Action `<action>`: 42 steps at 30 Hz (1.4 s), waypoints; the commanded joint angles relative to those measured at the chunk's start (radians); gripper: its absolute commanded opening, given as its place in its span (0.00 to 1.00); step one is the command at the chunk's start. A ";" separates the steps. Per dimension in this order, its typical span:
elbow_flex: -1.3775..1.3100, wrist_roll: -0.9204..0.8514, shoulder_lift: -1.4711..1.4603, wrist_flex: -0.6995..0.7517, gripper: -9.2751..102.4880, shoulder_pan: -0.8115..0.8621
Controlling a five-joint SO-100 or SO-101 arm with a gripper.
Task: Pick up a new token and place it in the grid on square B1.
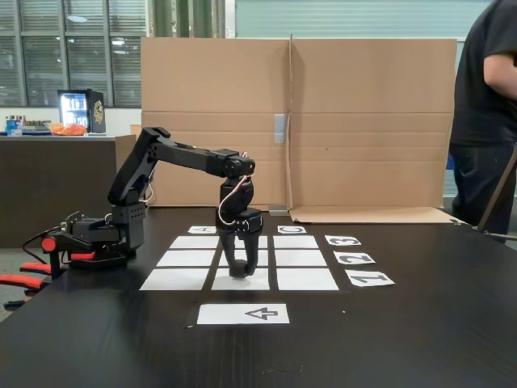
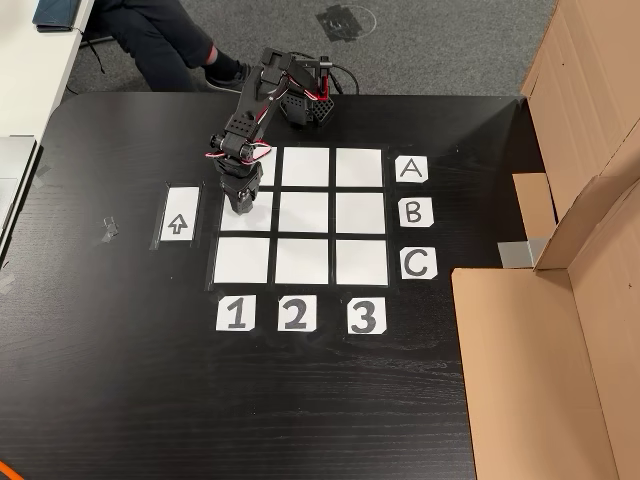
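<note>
**Arm reaching down onto the grid's near middle cell**

Cardboard panels are standing behind a black worktop, and a person in dark clothes is standing at the right edge of the fixed view. On the worktop the grid of nine white rectangles is lying with its letter cards along one side and its number cards along another. A white strip with a printed arrow is lying just beside the grid. The black arm is bending over from its base, and the gripper is pointing down with its tips at square B1, the cell in row B, column 1. Whether the fingers are apart or together cannot be told, and the token is not distinguishable beneath them.
</note>
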 commanded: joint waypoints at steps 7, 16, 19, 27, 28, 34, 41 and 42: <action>-0.002 0.002 0.025 -0.017 0.20 -0.014; 0.000 0.002 -0.008 -0.017 0.20 -0.012; 0.000 0.002 -0.011 -0.017 0.20 -0.006; 0.000 0.000 -0.029 -0.011 0.20 -0.002; 0.000 0.000 -0.031 -0.011 0.20 -0.002; 0.000 -0.006 -0.044 -0.006 0.20 -0.002; 0.000 -0.020 -0.049 -0.005 0.20 -0.002; 0.000 -0.023 -0.049 -0.005 0.20 -0.002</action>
